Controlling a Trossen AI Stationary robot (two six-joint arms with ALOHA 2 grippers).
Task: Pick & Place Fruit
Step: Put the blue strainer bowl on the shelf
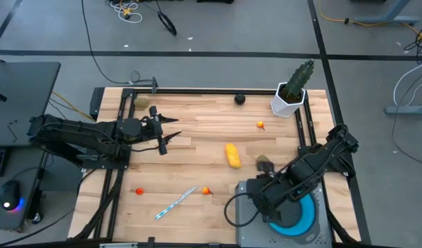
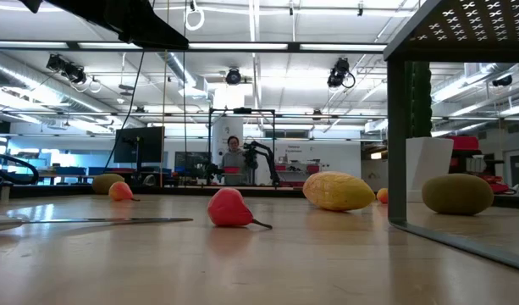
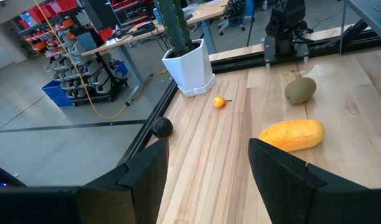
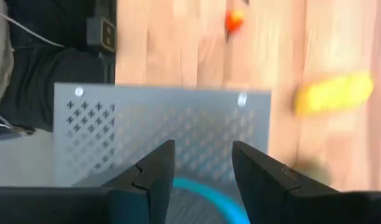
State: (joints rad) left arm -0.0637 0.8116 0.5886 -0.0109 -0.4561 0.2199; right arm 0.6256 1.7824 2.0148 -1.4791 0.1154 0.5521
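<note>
The yellow oblong fruit (image 1: pixel 233 155) lies roughly along the table's depth (both grippers apparently parted, empty).

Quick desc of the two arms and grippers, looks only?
Both arms are black and jointed, with dark cables running along them. The left gripper and right gripper each have two matte black, angular, wedge-shaped fingers. No visible markings.

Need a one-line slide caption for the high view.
Right gripper open over blue plate; yellow fruit lies mid-table.
</note>
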